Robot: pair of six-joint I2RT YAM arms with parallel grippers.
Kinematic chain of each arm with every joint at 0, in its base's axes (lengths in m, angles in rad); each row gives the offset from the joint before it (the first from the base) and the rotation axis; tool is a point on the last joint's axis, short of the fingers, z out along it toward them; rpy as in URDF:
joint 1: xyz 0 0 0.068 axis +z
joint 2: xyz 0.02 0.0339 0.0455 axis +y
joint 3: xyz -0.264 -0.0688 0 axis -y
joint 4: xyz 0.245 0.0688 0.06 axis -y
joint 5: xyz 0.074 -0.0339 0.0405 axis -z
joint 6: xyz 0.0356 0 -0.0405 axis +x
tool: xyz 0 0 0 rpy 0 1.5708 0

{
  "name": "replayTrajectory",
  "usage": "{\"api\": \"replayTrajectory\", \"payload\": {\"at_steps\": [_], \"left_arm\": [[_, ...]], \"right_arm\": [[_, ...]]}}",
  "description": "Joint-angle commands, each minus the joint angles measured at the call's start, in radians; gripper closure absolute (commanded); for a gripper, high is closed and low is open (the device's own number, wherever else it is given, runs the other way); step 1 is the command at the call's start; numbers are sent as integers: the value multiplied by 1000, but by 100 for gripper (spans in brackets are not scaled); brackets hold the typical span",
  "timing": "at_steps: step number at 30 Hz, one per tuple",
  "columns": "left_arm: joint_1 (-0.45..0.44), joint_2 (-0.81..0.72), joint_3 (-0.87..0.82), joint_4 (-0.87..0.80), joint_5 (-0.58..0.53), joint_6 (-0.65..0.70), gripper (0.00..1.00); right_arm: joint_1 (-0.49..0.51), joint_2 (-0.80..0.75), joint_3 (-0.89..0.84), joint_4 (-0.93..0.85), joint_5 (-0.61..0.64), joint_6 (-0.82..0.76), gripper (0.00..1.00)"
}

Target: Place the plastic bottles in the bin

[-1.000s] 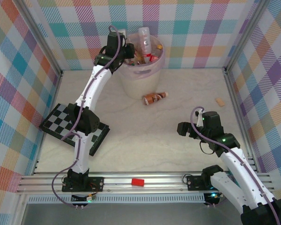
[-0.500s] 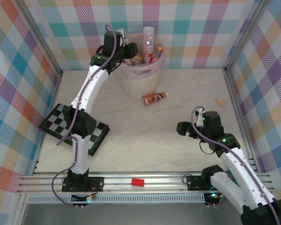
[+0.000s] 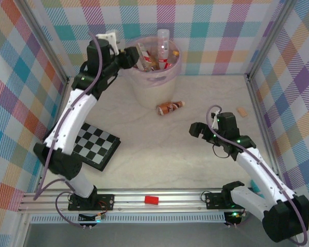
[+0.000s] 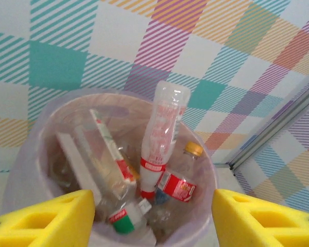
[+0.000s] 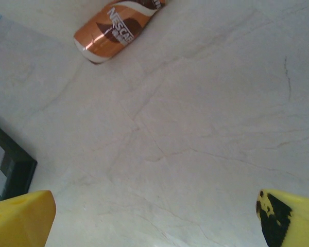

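While left claw (image 4: 154, 218) gapes at bin (image 4: 26, 154) rim | right claw (image 5: 154, 216) apart | table bottle (image 5: 113, 31) reads NESCAFE

A robotics lab test cell: plaid-print walls (image 3: 15, 67) on aluminium framing (image 3: 46, 45), two robot arms (image 3: 72, 116) (image 3: 255, 167) on a base rail (image 3: 165, 194).

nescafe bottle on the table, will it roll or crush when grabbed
The Nescafe bottle lies on its side on the smooth table, so a sideways nudge would probably roll it. It looks like small thin plastic, so likely light and somewhat squashy. Its glossy surface may be slippery.
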Motion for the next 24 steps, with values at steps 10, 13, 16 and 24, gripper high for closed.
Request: {"api": "replayTrajectory", "payload": {"at_steps": [10,13,16,24], "left_arm": [[12,-404,-678,42,-8,-172,27],[14,-473,-822,62,21,-242,23],[14,-513,-968,141,47,-333,21],[13,-557,-1163,219,65,-445,20]], "right_arm": [[114,384,187,306,85,303,5],[136,455,183,413,142,381,12],[163,531,212,471,186,432,17],[200,742,346,536,208,512,19]]}}
